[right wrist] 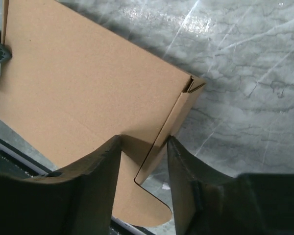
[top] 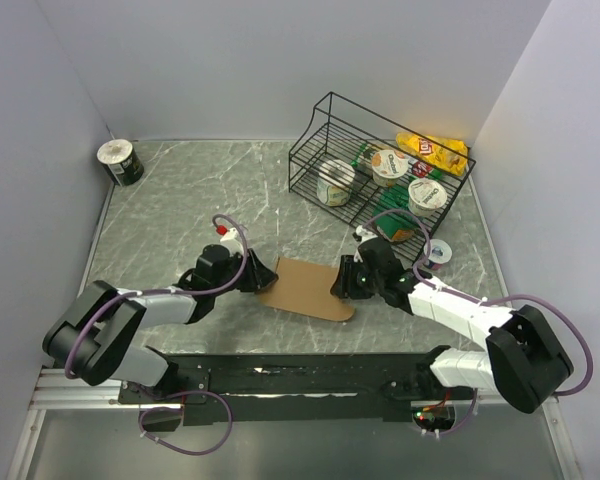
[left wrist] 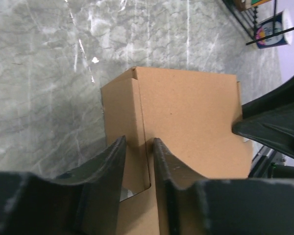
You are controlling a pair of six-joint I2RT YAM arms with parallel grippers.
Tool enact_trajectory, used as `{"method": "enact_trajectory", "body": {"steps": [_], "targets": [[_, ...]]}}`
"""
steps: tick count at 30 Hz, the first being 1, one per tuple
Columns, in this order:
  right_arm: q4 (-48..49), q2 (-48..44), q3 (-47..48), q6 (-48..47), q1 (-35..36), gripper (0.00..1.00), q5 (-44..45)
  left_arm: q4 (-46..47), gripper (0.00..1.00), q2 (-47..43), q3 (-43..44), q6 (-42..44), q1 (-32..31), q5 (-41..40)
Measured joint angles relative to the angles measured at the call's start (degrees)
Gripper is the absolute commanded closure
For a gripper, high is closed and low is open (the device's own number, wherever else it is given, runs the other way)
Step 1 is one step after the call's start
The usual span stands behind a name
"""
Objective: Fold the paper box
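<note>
Box (top: 305,288) sat at near-centre of table (top: 180,200), close to front edge, between both grippers. Basket (top: 325,120) stood back right, cups (top: 334,180) and chip bag (top: 435,150) inside. Small tub (top: 438,250) stood just outside it, close behind right arm. Roll (top: 120,162) sat in far back-left corner, well apart. Both arms stretched low, reaching inward from either side. Left gripper (left wrist: 139,143) straddled box's left wall, jaws narrow; gripped or not, couldn't tell. Right gripper (right wrist: 144,141) sat astride right wall, jaws part-open, gap showing on one side.
</note>
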Motion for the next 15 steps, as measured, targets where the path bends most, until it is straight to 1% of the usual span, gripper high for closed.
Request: {"method": "enact_trajectory", "body": {"steps": [4,6,7,8,9,10,11,13,14,15], "targets": [[1.7,0.37,-0.39,0.37,-0.17,0.61,0.74,2.82,0.7,0.31,-1.2,-0.57,0.02,0.15],[2.1,0.52,-0.48,0.35,-0.15,0.61,1.03,3.74,0.69,0.42,-1.55,-0.61,0.04,0.13],[2.21,0.55,-0.48,0.33,-0.15,0.6,1.18,4.2,0.68,0.57,-1.7,-0.61,0.07,0.11],[2.25,0.57,-0.48,0.33,-0.15,0.54,1.31,4.57,0.64,0.7,-1.79,-0.63,0.09,0.13],[2.27,0.57,-0.48,0.17,-0.15,0.44,1.6,4.72,0.61,0.72,-1.79,-0.61,0.11,0.11],[2.14,0.55,-0.42,0.09,-0.15,0.26,1.84,4.72,0.58,0.7,-1.79,-0.55,0.11,0.04],[1.75,0.33,-0.2,-0.35,-0.15,0.18,2.47,4.55,0.44,0.66,-1.79,-0.46,0.11,-0.24],[0.31,-0.44,0.09,-1.95,-0.13,0.06,4.94,3.5,0.27,0.24,-1.68,-0.07,0.11,-1.01],[-0.94,-1.11,0.33,-3.28,-0.09,0.02,6.1,1.86,0.12,-0.35,-1.55,0.17,0.11,-1.62],[-2.19,-2.03,0.57,-4.83,-0.11,0.0,7.06,-0.07,0.06,-1.36,-1.51,0.68,0.11,-2.43]]}}
